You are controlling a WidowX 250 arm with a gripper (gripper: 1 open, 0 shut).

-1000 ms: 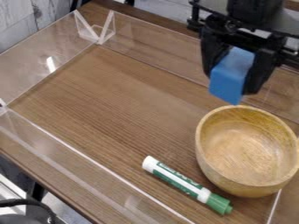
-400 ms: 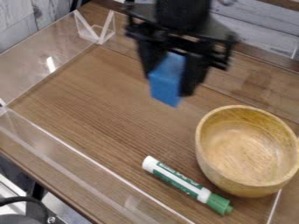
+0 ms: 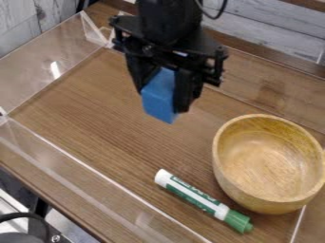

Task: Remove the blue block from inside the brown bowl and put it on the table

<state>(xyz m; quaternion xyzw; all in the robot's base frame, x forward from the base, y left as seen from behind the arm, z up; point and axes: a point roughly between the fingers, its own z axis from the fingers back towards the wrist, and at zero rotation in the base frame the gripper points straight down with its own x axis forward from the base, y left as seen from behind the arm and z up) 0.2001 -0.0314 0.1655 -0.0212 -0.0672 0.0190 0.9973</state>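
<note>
Dark wood-grain counter (image 3: 108, 123) beneath, the black end effector (image 3: 162, 81) pinches the bright-blue rectangular block (image 3: 160, 96), which could tumble if released high.

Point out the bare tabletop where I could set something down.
Bare: the dark wood-grain tabletop left of the green-and-white marker, up to the clear acrylic wall. Crowded: between marker and round light-brown wooden bowl.

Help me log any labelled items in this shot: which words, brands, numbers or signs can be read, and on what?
None can be read.
Marker: no readable lettering at this size.
Blue block: no text visible.
Brown bowl: no text visible.
</note>
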